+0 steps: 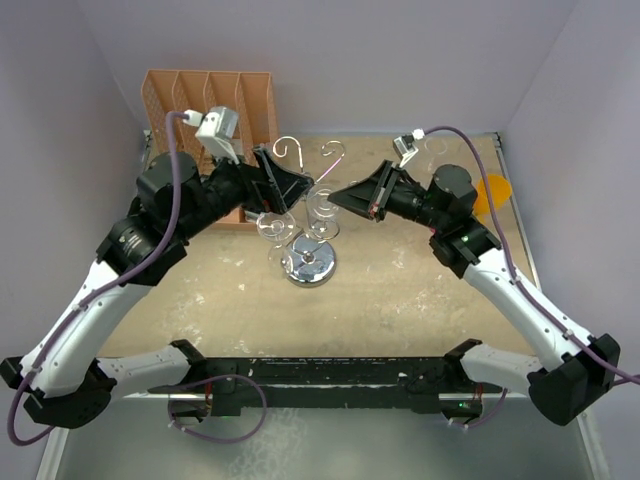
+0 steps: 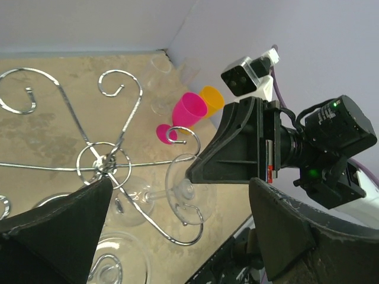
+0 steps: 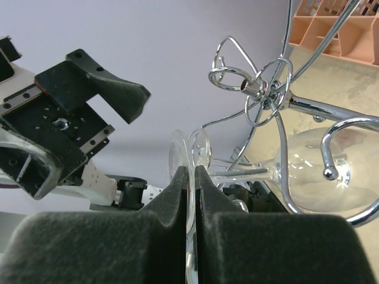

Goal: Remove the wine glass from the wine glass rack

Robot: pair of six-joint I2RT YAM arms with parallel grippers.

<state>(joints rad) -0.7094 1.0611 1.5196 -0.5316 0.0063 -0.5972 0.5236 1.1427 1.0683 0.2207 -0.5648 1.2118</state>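
- Left claw (image 1: 283, 183) hovers spread wide on the left flank of the wine glass rack (image 1: 310, 263), touching nothing that shows.
- Centre stage, the wine glass (image 3: 308, 171) lies on its side in the rack's curled wire. Its bowl sits in by the central stem, and its own stem runs level out toward the right arm.
- Right claw (image 3: 191, 174) is pressed together edge-on over the rim of the glass's foot, so this arm has the glass.
- Way out looks to be along that axis: foot first, away from the rack's centre toward the right arm, clear of the curl.
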